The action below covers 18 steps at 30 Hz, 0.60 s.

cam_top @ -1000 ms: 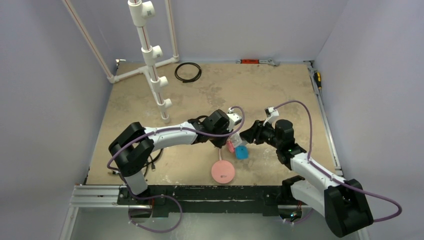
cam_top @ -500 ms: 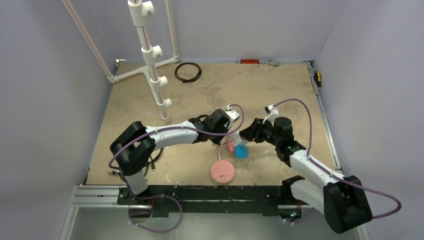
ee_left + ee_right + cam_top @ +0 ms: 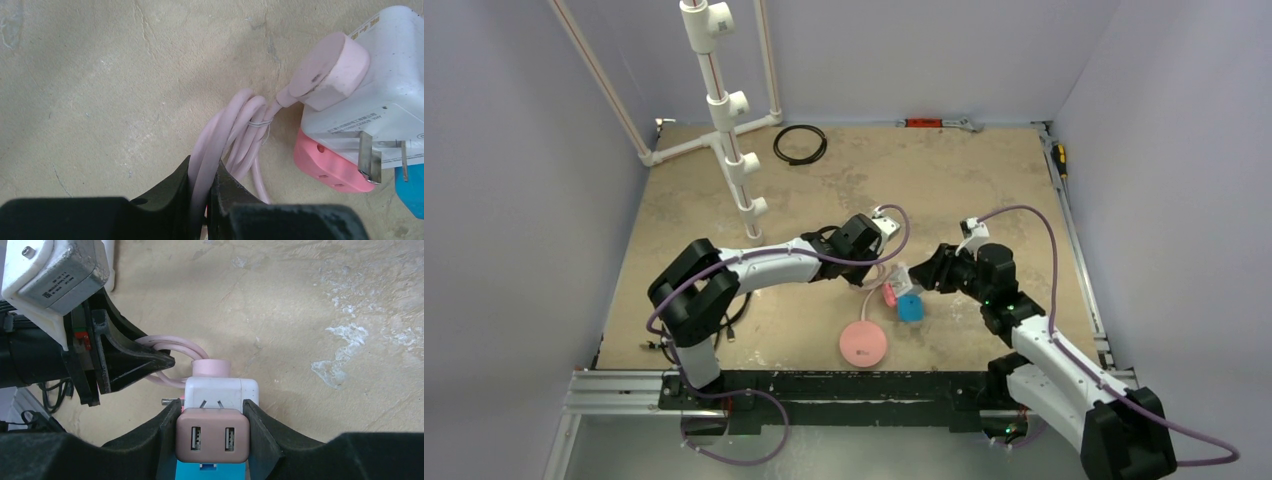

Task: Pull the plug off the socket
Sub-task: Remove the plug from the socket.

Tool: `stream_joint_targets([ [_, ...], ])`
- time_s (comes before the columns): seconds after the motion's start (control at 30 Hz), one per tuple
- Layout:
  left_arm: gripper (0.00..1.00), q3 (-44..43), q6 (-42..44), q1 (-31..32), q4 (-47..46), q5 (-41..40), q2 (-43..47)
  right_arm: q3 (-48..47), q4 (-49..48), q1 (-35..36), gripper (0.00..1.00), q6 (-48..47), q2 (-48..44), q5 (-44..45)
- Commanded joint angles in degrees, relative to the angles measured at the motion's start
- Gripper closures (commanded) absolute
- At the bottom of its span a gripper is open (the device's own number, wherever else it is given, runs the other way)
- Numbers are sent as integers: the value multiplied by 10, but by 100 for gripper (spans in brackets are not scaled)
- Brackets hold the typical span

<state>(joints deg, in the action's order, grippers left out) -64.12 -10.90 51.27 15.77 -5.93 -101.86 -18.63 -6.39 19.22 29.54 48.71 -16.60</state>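
pink plug (image 3: pixel 330 70): sitting in socket (image 3: pixel 400 85), upper right.
left gripper (image 3: pixel 204 175): jaws pinching cable (image 3: pixel 220 135).
right gripper (image 3: pixel 212 420): jaws clamping socket.
step: bracing both ends.
next: probably pulling apart.

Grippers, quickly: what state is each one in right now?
Left gripper: closed on the pink cable.
Right gripper: closed on the socket.

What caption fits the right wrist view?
Right gripper clamps the socket while left gripper pinches the pink cable of the seated plug.
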Motion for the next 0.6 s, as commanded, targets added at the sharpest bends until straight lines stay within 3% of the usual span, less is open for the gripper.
stream_joint_targets([
  [0.0, 100, 2, 20, -16, 72, -54, -22, -17, -20, -4, 100, 16, 2, -3],
  [0.3, 100, 23, 75, 55, 65, -139, 8, -74, 5, -5, 100, 49, 78, 8],
  [0.57, 100, 13, 71, 58, 78, -150, 5, -78, -2, -6, 100, 43, 64, 14],
])
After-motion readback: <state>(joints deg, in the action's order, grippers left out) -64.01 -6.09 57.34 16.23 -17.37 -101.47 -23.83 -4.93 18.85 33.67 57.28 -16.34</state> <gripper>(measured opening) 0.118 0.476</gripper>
